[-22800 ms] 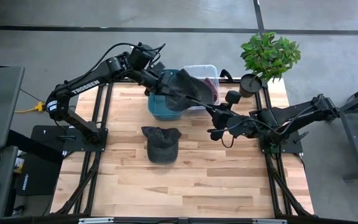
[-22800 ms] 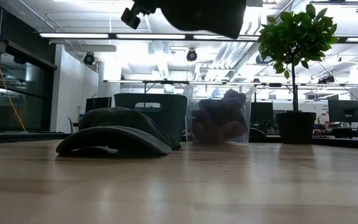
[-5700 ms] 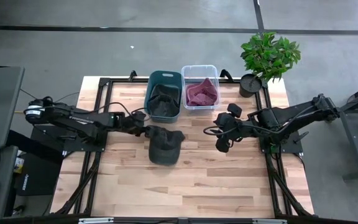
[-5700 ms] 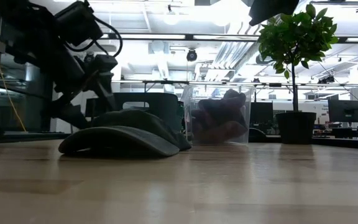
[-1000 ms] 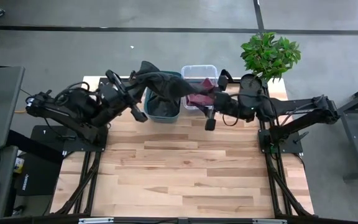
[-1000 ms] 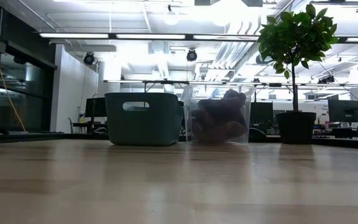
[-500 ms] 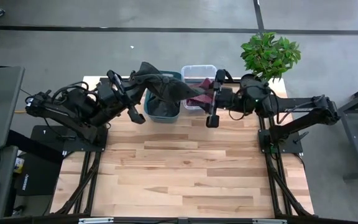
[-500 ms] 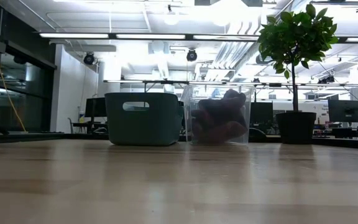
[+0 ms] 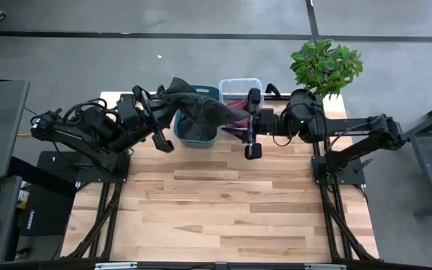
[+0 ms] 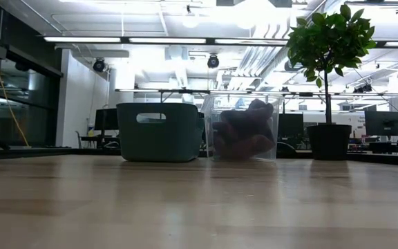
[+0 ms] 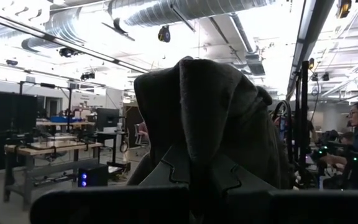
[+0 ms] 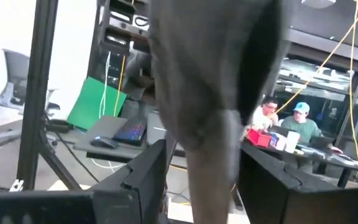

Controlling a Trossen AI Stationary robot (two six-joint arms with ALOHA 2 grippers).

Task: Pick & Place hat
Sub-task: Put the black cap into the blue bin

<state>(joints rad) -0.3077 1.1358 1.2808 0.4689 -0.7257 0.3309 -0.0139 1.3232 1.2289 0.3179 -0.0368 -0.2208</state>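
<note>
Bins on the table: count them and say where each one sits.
2. The teal bin sits at the table's far edge, partly covered by the dark hat held above it. The clear bin stands beside it, on the side toward the plant.

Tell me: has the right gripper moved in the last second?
Yes. The right gripper has shifted left, from the clear bin toward the teal bin.

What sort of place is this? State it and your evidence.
Likely a robotics lab or open workshop: exposed ceiling ducts, desks with computer monitors behind the wooden table, and people at workstations.
</note>
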